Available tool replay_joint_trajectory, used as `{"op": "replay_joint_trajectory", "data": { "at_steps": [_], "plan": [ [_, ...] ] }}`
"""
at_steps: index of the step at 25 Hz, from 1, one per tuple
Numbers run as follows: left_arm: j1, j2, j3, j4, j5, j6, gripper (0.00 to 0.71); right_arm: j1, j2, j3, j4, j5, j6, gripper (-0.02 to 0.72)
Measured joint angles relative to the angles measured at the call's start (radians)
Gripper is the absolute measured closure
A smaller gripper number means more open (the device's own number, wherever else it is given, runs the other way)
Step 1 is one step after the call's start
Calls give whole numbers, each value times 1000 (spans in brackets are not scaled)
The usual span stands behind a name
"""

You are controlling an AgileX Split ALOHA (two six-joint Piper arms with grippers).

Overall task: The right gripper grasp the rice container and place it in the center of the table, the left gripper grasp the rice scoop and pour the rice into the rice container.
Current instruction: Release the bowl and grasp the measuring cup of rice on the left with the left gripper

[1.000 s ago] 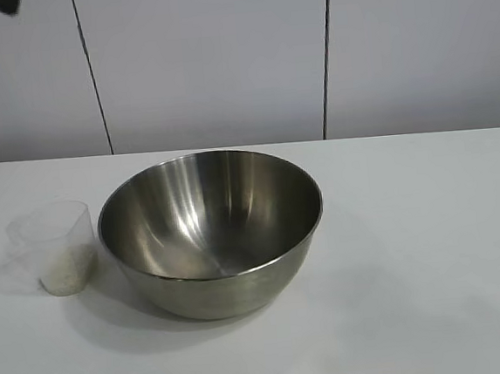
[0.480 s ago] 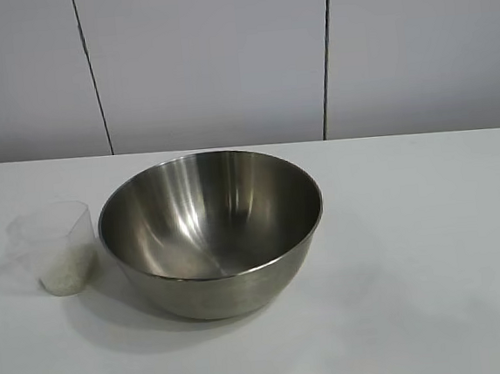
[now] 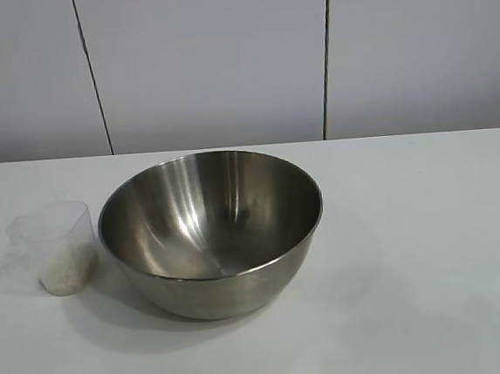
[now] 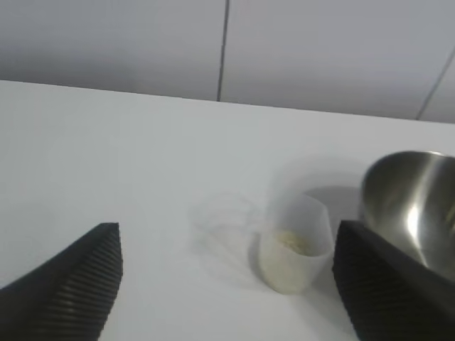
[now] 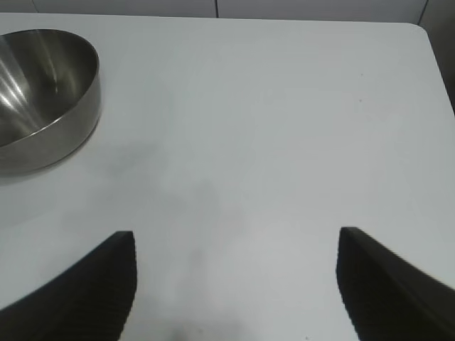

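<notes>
Beside the shiny round steel rice container [image 3: 212, 230] stands a translucent tapered rice scoop [image 3: 60, 248]; both ribbed claws gape empty.

Cup [image 3: 56, 249] sits just beside bowl [image 3: 212, 232] (tight gap on that side); bare table [image 3: 431, 250] elsewhere.

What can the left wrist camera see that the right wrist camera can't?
Only the left wrist view shows the scoop with rice in it, standing beside the bowl, and the open left end effector with nothing in it. Only the right wrist view shows the open right end effector, over bare table, also holding nothing. Both show the steel bowl and the white table.
</notes>
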Motion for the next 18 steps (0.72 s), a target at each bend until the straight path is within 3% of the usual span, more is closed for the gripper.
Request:
{"op": "replay_joint_trajectory", "data": {
  "at_steps": [3,8,11,15,18],
  "plan": [
    [-25,0,42,73,-73,-102,141,0,0,0,0,0,0,167],
    [-138,0,139,375,-217,-360,142,0,0,0,0,0,0,167],
    [-156,30,204,516,-305,-501,143,0,0,0,0,0,0,167],
    [-156,207,221,663,-383,-617,143,0,0,0,0,0,0,167],
    [-156,432,221,728,-524,-652,143,0,0,0,0,0,0,167]
  ]
}}
